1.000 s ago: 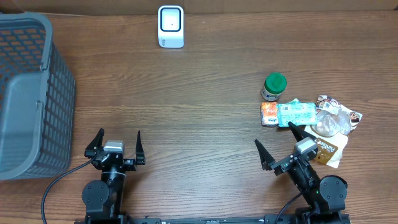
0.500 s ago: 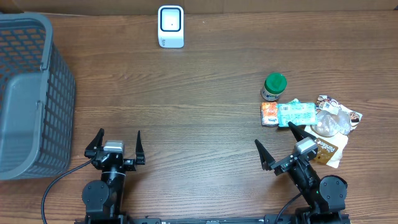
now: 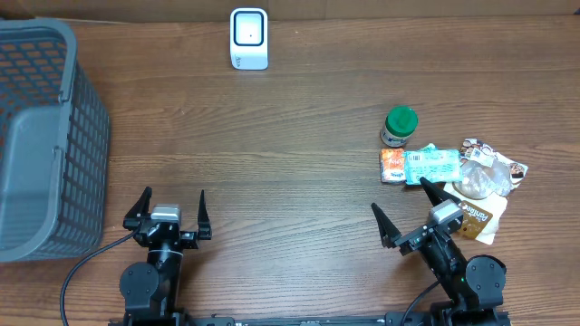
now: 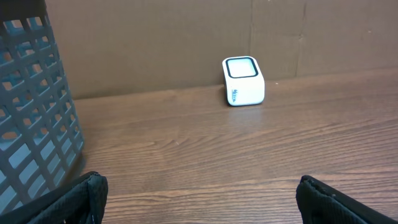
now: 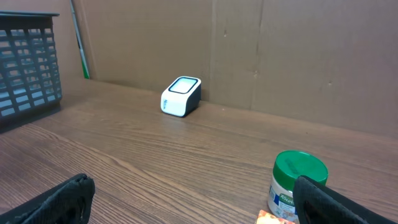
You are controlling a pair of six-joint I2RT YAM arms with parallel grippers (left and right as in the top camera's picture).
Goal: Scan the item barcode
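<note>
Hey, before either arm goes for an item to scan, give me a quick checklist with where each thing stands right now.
1. Left tool open and empty: ok.
2. Right tool open and empty: ok.
3. White box-shaped scanner upright at the far side, its dark window unobstructed: ok.
4. Green-lidded jar upright at the edge of the pile, close to the right arm: ok.
5. Pale blue packet, orange packet and clear plastic wrappers lying singly: not ok, they overlap in a heap.
6. Where the barcode sits on the jar: cannot tell.
</note>
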